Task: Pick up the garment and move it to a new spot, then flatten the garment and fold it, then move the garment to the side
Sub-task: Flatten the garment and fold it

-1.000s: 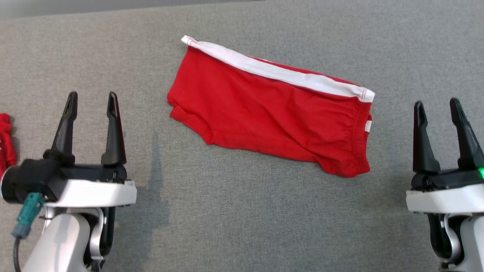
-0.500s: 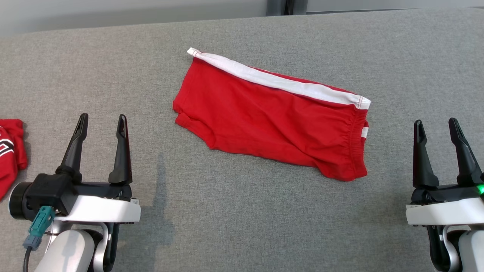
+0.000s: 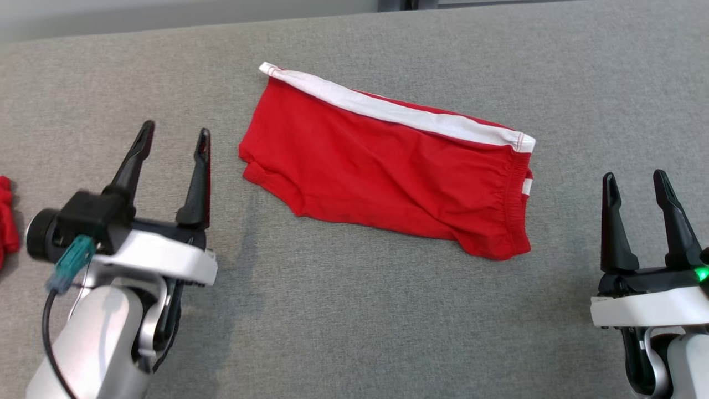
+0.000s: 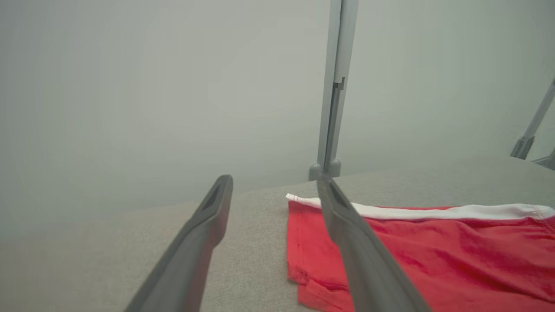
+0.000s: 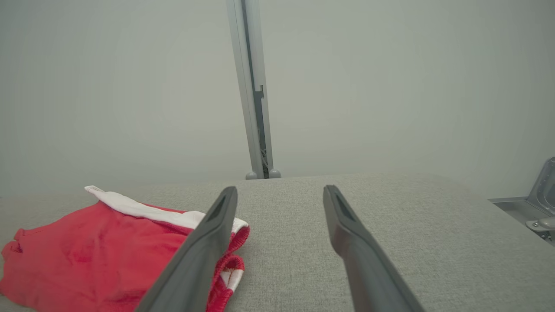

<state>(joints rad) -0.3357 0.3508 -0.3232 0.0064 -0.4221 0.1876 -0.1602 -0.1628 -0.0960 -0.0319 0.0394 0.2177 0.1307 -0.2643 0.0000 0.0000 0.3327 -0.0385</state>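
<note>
Red shorts (image 3: pixel 382 166) lie flat in the middle of the table (image 3: pixel 354 321), probably soft, light and floppy, so I'd pinch corners by the white stripe (image 3: pixel 399 113), while left gripper (image 3: pixel 176 128) and right gripper (image 3: pixel 634 176) hover over the table wide open, empty.

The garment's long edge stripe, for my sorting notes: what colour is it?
White, on the red garment; the stripe shows best in the head view.
</note>
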